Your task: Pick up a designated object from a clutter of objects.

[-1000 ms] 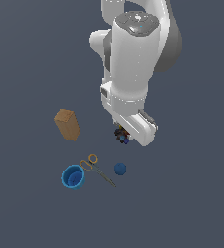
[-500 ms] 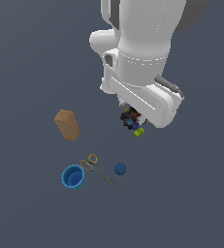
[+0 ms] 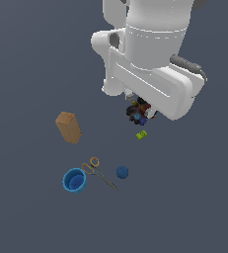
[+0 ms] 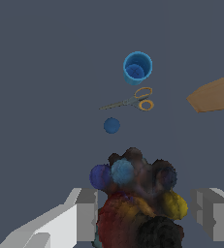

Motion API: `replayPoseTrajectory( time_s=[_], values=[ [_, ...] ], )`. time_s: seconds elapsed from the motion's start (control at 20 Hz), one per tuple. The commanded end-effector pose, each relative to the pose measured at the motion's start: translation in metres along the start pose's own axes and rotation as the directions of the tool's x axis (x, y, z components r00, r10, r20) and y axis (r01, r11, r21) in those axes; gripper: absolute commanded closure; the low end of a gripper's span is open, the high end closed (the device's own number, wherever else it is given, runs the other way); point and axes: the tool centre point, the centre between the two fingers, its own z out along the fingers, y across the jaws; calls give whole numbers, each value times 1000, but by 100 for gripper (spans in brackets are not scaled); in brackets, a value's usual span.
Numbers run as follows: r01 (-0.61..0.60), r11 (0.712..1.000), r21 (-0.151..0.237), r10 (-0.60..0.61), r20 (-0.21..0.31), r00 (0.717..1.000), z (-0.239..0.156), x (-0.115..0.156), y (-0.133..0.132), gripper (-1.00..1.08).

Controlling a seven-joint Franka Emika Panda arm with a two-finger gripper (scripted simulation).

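Just right of the exterior view's centre, under the white arm, the gripper (image 4: 145,213) looks clenched on the dark speckled lump (image 3: 137,112), yet its knobbly shape gives uneven contact, so it could slip onto the green block (image 3: 141,134) below

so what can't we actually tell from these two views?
- Finger contact on the lump: in the wrist view the fingers flank it, but whether the pads touch it is unclear; in the exterior view the arm's hand covers part of the gripper.
- Lump's lower part: cut off by the wrist view's edge.
- Box: cut off by the wrist view's edge.
- Green block: too small to read in the exterior view; absent from the wrist view.
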Motion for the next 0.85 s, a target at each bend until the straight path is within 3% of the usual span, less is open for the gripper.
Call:
replayPoseTrajectory(
  time_s=[0.0,0.8],
  values=[
    [0,1000,0,0,0,1000,-4,0,-1,108],
    [0,1000,0,0,0,1000,-21,16,1,108]
  ],
)
